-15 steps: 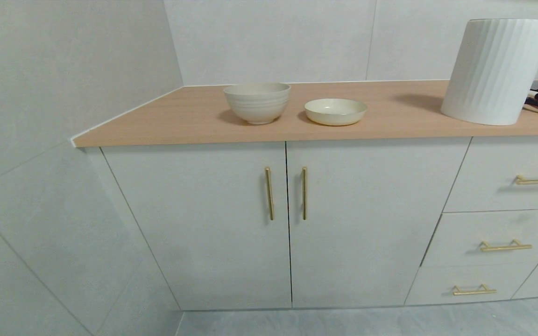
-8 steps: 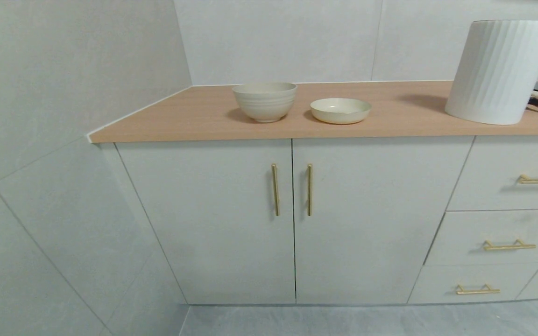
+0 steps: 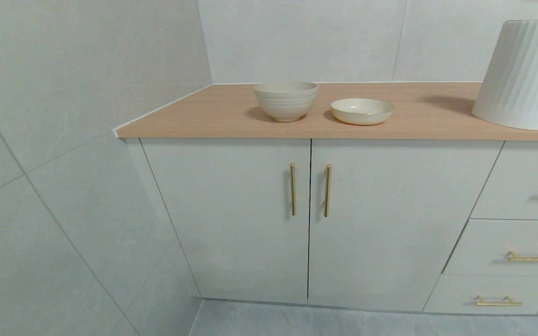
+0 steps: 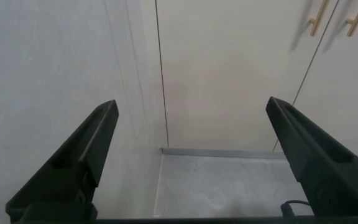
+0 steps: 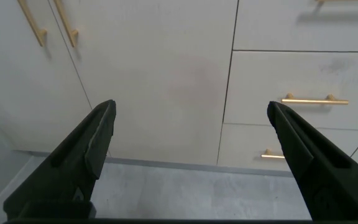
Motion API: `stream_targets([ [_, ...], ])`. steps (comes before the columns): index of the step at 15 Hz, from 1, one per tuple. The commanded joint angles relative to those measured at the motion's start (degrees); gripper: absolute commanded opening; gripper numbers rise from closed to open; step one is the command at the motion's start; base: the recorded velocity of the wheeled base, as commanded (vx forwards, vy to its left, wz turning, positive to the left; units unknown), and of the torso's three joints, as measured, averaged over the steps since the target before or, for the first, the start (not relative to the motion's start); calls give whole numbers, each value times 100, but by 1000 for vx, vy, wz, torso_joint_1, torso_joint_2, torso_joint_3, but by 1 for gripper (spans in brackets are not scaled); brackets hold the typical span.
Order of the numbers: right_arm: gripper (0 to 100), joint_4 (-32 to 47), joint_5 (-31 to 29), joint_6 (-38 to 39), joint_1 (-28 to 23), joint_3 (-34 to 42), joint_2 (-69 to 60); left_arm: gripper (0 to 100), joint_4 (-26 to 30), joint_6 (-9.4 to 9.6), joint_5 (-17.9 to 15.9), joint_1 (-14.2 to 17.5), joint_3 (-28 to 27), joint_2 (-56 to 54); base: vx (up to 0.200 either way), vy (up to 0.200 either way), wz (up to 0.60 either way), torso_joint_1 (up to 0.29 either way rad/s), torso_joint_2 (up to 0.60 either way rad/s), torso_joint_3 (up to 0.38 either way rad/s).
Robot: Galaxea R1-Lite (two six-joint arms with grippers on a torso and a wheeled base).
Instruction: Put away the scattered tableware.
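Cream bowl [image 3: 286, 100]: stood on the wooden surface [image 3: 231, 116], well above both hands.
Shallow dish [image 3: 362, 111]: sat just beside it, untouched.
Left hand [image 4: 191, 104]: gaped wide, empty.
Right hand [image 5: 190, 106]: gaped wide, empty.
Progress: nothing was stowed yet.

The left gripper [image 4: 192, 104] hangs low in front of the cabinet door [image 4: 229, 74], its two black fingers [image 4: 92, 149] spread wide apart. Beyond the gap lies grey floor [image 4: 222, 186], meeting the foot of the door at a thin pale strip. Two gold handles [image 4: 319, 15] (blurred, cut off by the frame) stand side by side, and a pale wall [image 4: 42, 62] adjoins the cabinet.
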Motion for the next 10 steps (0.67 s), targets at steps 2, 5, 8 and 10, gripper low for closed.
stream_targets([
  [2,100,6,-5,-2,4,0,9,100,-1,1,-2,2,0,0,0,0,0,0,0,0],
  [5,100,-2,-14,-2,-4,0,9,100,-1,10,-2,2,0,0,0,0,0,0,0,0],
  [8,100,-11,4,-2,4,0,0,100,-1,37,-2,2,0,0,0,0,0,0,0,0],
  [10,100,6,338,762,110,-932,360,100,-1,10,-2,2,0,0,0,0,0,0,0,0],
])
